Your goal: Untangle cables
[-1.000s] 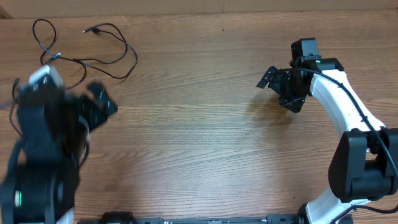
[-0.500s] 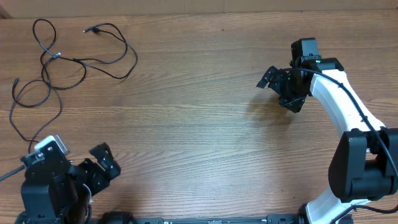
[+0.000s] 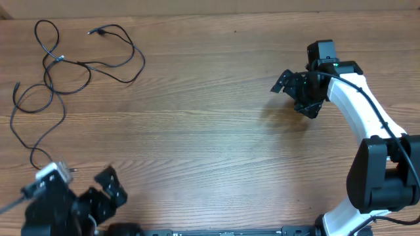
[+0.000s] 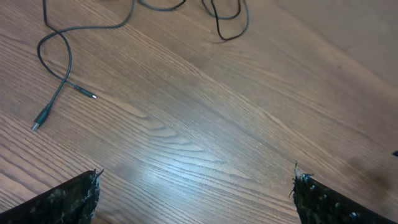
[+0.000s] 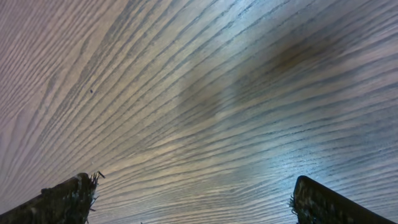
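Thin black cables (image 3: 65,65) lie in loose crossing loops at the far left of the wooden table, with small plugs at their ends. Two cable ends with plugs show in the left wrist view, lying loose on the wood. My left gripper (image 3: 110,188) is open and empty at the near left edge, well short of the cables. My right gripper (image 3: 293,92) is open and empty at the far right, over bare wood, far from the cables.
The wooden table (image 3: 210,131) spans the whole view. The right arm's white links (image 3: 367,124) rise from the near right corner.
My left arm has pulled back from the cables toward the near left corner and uncovered the cable loops. The right arm has not moved.
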Controlling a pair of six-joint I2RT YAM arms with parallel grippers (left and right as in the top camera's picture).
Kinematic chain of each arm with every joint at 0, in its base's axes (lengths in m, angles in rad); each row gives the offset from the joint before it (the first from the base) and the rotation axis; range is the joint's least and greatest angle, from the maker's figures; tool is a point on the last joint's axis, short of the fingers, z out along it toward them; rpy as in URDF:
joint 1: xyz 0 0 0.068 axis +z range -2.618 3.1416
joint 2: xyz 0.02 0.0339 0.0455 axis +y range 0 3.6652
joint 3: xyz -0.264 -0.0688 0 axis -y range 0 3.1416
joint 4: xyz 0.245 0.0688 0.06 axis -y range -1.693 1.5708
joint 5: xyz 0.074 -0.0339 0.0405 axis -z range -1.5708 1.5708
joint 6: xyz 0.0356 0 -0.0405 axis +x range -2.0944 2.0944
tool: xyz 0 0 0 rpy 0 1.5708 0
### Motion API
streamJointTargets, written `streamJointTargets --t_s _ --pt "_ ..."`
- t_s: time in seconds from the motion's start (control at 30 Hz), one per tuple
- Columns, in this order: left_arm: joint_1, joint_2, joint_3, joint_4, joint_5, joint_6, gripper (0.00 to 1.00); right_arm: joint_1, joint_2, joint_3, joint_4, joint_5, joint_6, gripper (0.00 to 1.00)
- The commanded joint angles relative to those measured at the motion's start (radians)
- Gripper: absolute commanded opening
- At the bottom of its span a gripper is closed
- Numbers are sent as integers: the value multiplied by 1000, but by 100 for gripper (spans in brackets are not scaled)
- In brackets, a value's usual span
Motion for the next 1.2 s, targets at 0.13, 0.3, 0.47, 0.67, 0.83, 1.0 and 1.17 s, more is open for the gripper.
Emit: streamJointTargets --t_s 0.13,0.3,0.47,0.67,0.83,1.0,1.17 --pt "-8 -247 -103 -7 1 -9 100 -2 -26 -5 3 10 -8 100" --pt "-7 -359 -154 -6 5 -31 100 -2 -26 -5 3 10 -8 100" --pt "-6 -412 -175 6 5 -35 100 -2 -26 -5 3 10 -8 100" --pt "19 -463 -192 27 6 -37 99 -2 -26 -5 3 10 -8 100" --pt "19 -520 -215 53 6 -40 100 -2 -26 -5 3 10 -8 100" --pt "19 -531 -253 124 -6 -39 100 -2 -26 -5 3 10 -8 100" --pt "19 -531 -352 215 -55 -38 99 -2 -26 -5 3 10 -8 100"
